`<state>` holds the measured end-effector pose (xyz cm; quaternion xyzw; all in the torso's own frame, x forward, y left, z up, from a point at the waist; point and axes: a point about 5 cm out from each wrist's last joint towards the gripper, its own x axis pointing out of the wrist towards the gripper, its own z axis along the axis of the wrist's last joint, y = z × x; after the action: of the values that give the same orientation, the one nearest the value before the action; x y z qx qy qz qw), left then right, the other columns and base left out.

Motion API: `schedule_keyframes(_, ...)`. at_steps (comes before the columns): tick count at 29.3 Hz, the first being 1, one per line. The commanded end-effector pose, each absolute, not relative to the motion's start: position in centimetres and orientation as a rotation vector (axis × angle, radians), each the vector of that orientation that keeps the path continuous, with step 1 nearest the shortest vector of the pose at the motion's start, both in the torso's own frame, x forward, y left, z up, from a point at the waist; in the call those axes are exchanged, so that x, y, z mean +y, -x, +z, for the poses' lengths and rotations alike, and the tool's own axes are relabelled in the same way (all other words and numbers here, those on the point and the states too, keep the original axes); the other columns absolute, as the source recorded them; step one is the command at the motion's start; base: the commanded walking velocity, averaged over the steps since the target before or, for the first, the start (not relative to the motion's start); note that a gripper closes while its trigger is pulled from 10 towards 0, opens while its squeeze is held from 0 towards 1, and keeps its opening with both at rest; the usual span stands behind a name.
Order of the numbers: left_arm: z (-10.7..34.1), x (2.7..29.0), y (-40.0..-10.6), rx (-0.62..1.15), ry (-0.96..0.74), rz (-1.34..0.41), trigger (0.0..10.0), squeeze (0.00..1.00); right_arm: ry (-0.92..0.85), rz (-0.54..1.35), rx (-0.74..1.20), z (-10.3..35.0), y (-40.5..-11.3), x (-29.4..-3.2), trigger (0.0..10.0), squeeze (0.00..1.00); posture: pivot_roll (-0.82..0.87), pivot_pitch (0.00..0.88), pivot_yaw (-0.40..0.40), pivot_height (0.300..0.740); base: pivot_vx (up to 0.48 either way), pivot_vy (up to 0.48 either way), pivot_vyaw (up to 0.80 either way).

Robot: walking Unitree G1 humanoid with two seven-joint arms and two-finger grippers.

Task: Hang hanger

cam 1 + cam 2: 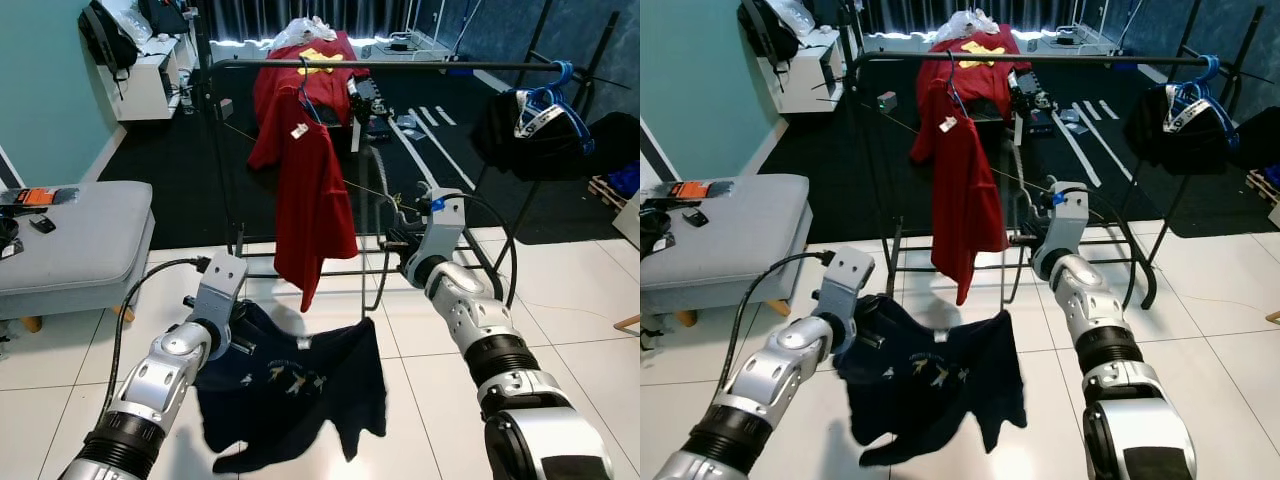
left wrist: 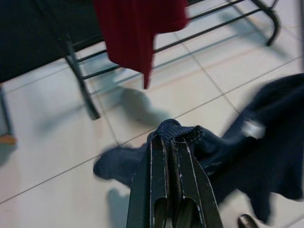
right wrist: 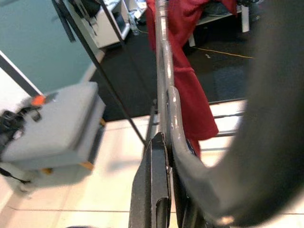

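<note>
One red shirt (image 1: 312,180) on rack (image 1: 400,66), left gripper (image 2: 172,142) pinching one navy shirt (image 1: 300,385)

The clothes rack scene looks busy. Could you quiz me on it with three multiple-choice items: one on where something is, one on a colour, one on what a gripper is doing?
1. Where does the red shirt hang?
A. On the rack's top rail
B. Over the grey bench
C. From the right gripper

2. What colour is the shirt by the left gripper?
A. Yellow
B. Dark navy
C. White

3. How do the left gripper's jaws stand?
A. Wide open above the floor
B. Shut on the dark shirt
C. Shut on the rack's rail

Answers:
1. A: its hanger hooks over the black rail, well apart from the grey bench.
2. B: the dark shirt drooping toward the white tiles is navy with a pale print.
3. B: the left wrist view shows the jaws closed with a fold of the fabric bunched at their tips.
</note>
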<state>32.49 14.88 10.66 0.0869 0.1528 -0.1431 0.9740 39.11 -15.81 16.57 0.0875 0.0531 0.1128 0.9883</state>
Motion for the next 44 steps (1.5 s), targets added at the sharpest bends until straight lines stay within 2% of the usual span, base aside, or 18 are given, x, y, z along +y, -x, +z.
schedule_keyframes(1,10.1,15.0,-32.2,0.321,-0.166,-0.284,0.0,0.0,0.185,0.251,0.037,18.1,-39.4,-15.1,0.0,0.0,0.01,0.056,-0.021,0.74,0.0,0.0,0.0)
schedule_keyframes(2,10.0,14.8,-32.2,0.322,-0.156,-0.287,0.0,0.0,-0.161,0.221,0.069,18.2,-39.7,-14.8,0.0,0.0,0.01,0.055,-0.021,0.74,0.0,0.0,0.0)
schedule_keyframes(4,9.8,14.7,-32.1,0.324,-0.159,-0.293,0.0,0.0,-0.131,0.191,0.048,17.8,-39.5,-14.9,0.0,0.0,0.03,0.056,-0.028,0.74,0.0,0.0,0.0)
schedule_keyframes(5,9.8,14.7,-32.1,0.324,-0.162,-0.295,0.0,0.0,0.362,0.262,0.015,17.8,-39.4,-14.6,0.0,0.0,0.01,0.05,-0.022,0.74,0.0,0.0,0.0)
schedule_keyframes(7,9.8,14.7,-32.1,0.324,-0.162,-0.295,0.0,0.0,0.362,0.262,0.015,17.8,-39.4,-14.6,0.0,0.0,0.01,0.05,-0.022,0.74,0.0,0.0,0.0)
schedule_keyframes(8,9.8,14.5,-32.1,0.325,-0.159,-0.296,0.0,0.0,-0.207,0.161,0.097,17.7,-39.7,-14.9,0.0,0.0,0.01,0.053,-0.025,0.74,0.0,0.0,0.0)
schedule_keyframes(9,9.8,14.5,-32.1,0.325,-0.159,-0.296,0.0,0.0,-0.207,0.161,0.097,17.7,-39.7,-14.9,0.0,0.0,0.01,0.053,-0.025,0.74,0.0,0.0,0.0)
schedule_keyframes(10,9.6,14.4,-32.0,0.332,-0.178,-0.315,0.0,0.0,0.483,0.277,0.07,17.0,-39.4,-13.7,0.0,0.0,0.0,0.052,-0.021,0.74,0.0,0.0,0.0)
schedule_keyframes(12,9.6,14.4,-32.0,0.332,-0.178,-0.315,0.0,0.0,0.483,0.277,0.07,17.0,-39.4,-13.7,0.0,0.0,0.0,0.052,-0.021,0.74,0.0,0.0,0.0)
schedule_keyframes(16,8.8,13.6,-31.7,0.371,-0.192,-0.372,0.0,0.0,0.677,0.46,0.217,9.4,-36.2,-13.7,0.0,0.0,0.0,0.066,-0.022,0.74,0.0,0.0,0.0)
schedule_keyframes(21,8.9,13.2,-31.6,0.373,-0.183,-0.389,0.0,0.0,0.499,0.542,0.304,6.7,-34.8,-11.9,0.0,0.0,0.02,0.072,-0.039,0.74,0.0,0.0,0.0)
schedule_keyframes(30,8.2,13.1,-31.0,0.409,-0.175,-0.411,0.0,0.0,0.474,0.568,0.327,6.1,-34.4,-11.2,0.0,0.0,0.01,0.079,-0.036,0.74,0.0,0.0,0.0)
schedule_keyframes(31,8.1,13.1,-31.0,0.41,-0.175,-0.415,0.0,0.0,0.554,0.543,0.22,7.2,-34.9,-11.1,0.0,0.0,0.01,0.079,-0.035,0.74,0.0,0.0,0.0)
schedule_keyframes(32,8.4,13.1,-31.2,0.379,-0.173,-0.392,0.0,0.0,0.657,0.44,-0.137,11.4,-36.0,-10.7,0.0,0.0,0.02,0.083,-0.037,0.74,0.0,0.0,0.0)
schedule_keyframes(34,8.4,13.1,-31.2,0.379,-0.173,-0.392,0.0,0.0,0.657,0.44,-0.137,11.4,-36.0,-10.7,0.0,0.0,0.02,0.083,-0.037,0.74,0.0,0.0,0.0)
schedule_keyframes(36,9.1,13.3,-31.7,0.33,-0.16,-0.352,0.0,0.0,0.729,0.322,-0.595,17.6,-35.8,-10.0,0.0,0.0,0.01,0.081,-0.036,0.74,0.0,0.0,0.0)
schedule_keyframes(38,9.4,13.4,-31.9,0.312,-0.153,-0.338,0.0,0.0,0.766,0.289,-0.773,19.9,-35.2,-9.5,0.0,0.0,0.01,0.081,-0.036,0.74,0.0,0.0,0.0)
schedule_keyframes(44,9.2,13.1,-31.8,0.32,-0.157,-0.351,0.0,0.0,0.822,0.331,-0.819,19.7,-34.7,-9.0,0.0,0.0,0.01,0.08,-0.04,0.74,0.0,0.0,0.0)
